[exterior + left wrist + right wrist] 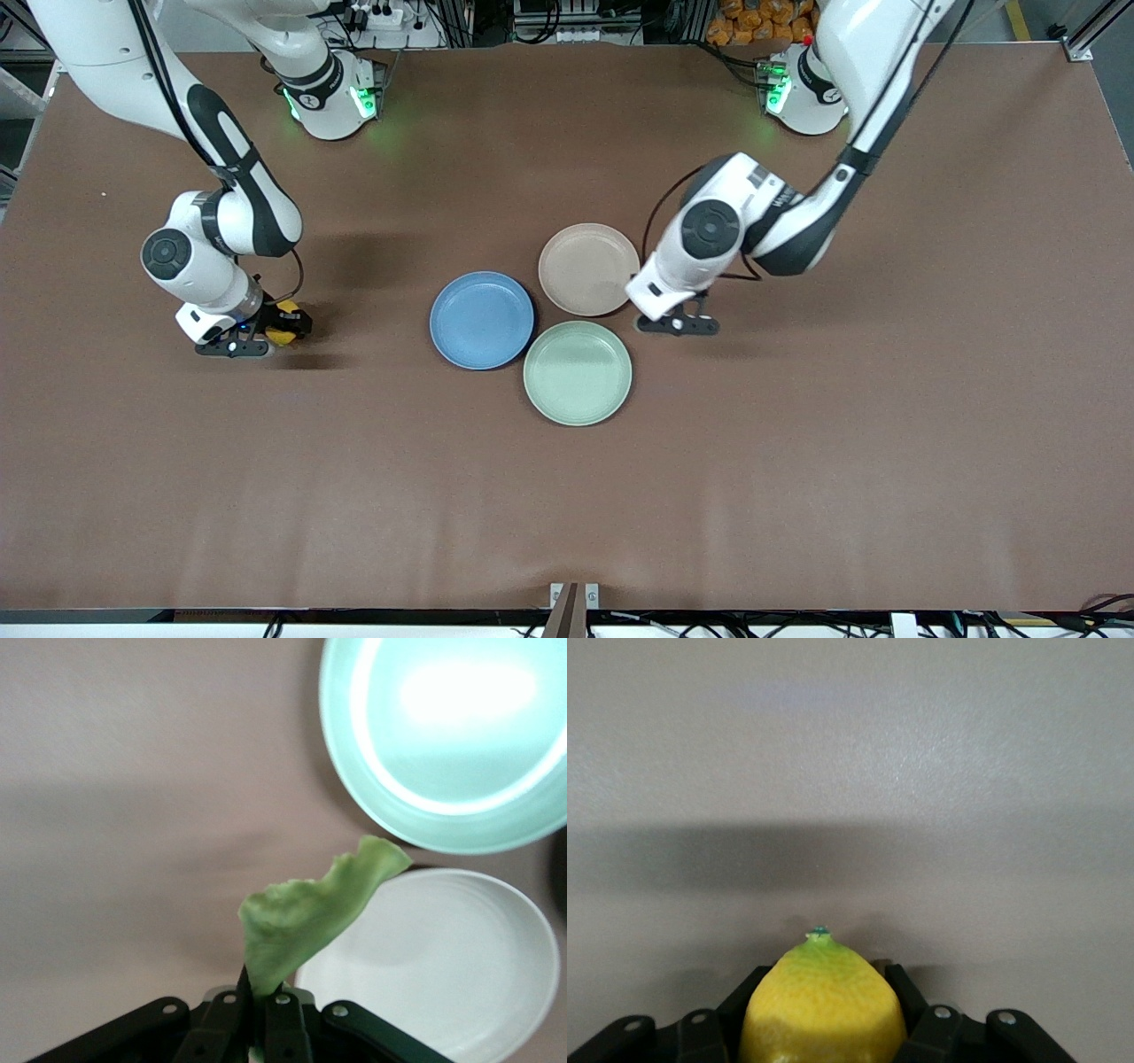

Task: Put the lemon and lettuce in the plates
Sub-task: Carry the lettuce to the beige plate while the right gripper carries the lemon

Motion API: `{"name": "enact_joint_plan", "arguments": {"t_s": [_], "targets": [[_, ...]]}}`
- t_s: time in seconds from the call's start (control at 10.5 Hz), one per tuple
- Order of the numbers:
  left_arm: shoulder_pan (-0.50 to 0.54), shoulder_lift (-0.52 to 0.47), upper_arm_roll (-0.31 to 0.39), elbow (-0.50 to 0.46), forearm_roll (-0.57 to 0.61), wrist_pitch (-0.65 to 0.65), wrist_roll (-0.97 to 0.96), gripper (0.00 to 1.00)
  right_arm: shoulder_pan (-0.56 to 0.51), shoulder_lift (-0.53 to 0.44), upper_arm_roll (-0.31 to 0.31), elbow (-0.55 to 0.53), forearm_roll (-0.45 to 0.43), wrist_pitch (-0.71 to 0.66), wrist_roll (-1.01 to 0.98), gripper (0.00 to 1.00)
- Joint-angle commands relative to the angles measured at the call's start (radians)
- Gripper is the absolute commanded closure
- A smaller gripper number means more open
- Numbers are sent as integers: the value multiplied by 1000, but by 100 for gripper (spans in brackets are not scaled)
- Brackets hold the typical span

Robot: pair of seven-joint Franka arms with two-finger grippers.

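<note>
On the table (797, 461), blue plate (482, 320) and beige plate (588, 268) sit bare. Left gripper (255, 1010) pinches lettuce (306, 917) beside the beige plate; right gripper (824, 1028) clamps lemon (822, 1003).

A plain brown tabletop (797, 461) carries three unpatterned plates: one blue (482, 320), one pale beige-pink (588, 268), one mint-green (577, 372). The lemon (823, 1005) is yellow, greenish toward its tip; the lettuce (301, 921) is light green. Both black pincers, left (678, 324) and right (266, 335), hang from white arms with black joints.
</note>
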Motion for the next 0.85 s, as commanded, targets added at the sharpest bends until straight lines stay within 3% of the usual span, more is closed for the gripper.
{"name": "enact_joint_plan", "arguments": {"t_s": [0.0, 0.47, 0.57, 0.66, 0.76], "targets": [[-78, 24, 4, 30, 19, -5, -137, 100, -23, -62, 47, 34, 10, -114, 2, 58], [-183, 110, 13, 94, 22, 4, -249, 100, -15, -67, 177, 138, 12, -184, 152, 61], [-186, 119, 13, 96, 21, 4, -251, 80, -8, -67, 208, 164, 12, -212, 199, 61], [-188, 125, 15, 94, 24, 4, -248, 17, 1, -64, 244, 190, 12, -241, 250, 61], [-198, 135, 16, 94, 51, 4, -246, 0, 14, -61, 274, 206, 12, -246, 307, 61]]}}
